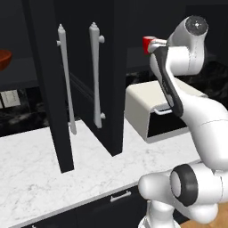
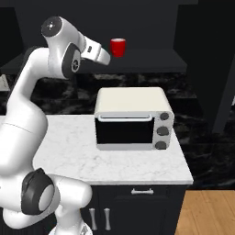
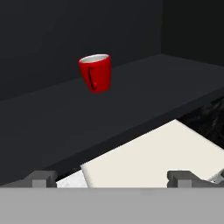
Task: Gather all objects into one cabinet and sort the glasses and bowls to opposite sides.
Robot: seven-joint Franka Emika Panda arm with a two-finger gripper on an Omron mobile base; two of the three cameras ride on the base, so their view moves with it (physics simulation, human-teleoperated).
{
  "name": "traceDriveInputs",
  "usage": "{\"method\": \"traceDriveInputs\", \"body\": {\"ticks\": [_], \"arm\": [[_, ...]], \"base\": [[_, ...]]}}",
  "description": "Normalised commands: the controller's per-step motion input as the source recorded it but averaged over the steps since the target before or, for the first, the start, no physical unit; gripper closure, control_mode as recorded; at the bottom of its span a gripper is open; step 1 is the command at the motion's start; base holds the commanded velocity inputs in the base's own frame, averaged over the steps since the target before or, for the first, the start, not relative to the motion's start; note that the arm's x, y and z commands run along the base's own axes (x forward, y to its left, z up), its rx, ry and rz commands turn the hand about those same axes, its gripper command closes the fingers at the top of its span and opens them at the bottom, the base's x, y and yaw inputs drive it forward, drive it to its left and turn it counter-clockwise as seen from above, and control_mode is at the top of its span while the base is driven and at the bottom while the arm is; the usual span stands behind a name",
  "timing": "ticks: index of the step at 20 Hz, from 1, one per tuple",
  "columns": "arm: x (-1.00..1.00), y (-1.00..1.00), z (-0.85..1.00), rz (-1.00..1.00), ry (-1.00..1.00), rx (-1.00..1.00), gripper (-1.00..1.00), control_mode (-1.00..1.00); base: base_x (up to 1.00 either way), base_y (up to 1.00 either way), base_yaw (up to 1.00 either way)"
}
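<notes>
Up on the dark shelf [image 2: 147, 62] of the open cabinet [image 1: 95, 67], the red cup [image 2: 118, 47] stands upright by itself, a little right of the shelf's middle and above the cream toaster oven [image 2: 132, 118] on the marble worktop [image 2: 69, 151]. Just left of the cup and apart from it, the hand [image 2: 104, 56] is raised to shelf height with its jaws spread wide, gripping nothing. Far left, on another shelf, the edge of a red-brown bowl [image 1: 3, 59] shows.

White arm [image 2: 27, 114] raised high, elbow bent, fingers [image 3: 41, 178] spread wide apart, empty
</notes>
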Motion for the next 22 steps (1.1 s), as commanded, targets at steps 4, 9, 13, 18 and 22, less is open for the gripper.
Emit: {"method": "traceDriveInputs", "body": {"ticks": [4,9,13,18,22], "arm": [[0.03,-0.05,-0.04,0.0,0.0,-0.04,-1.0,-1.0],[0.42,0.0,0.1,0.0,0.0,0.0,-1.0,-1.0],[0.52,0.01,0.15,0.0,0.05,0.0,-1.0,-1.0],[0.27,0.03,0.04,0.0,0.13,0.0,-1.0,-1.0],[0.59,0.22,0.04,-0.01,0.18,-0.03,-1.0,-1.0]], "base": [[0.0,0.0,0.0],[0.0,0.0,0.0],[0.0,0.0,0.0],[0.0,0.0,0.0],[0.0,0.0,0.0]]}}
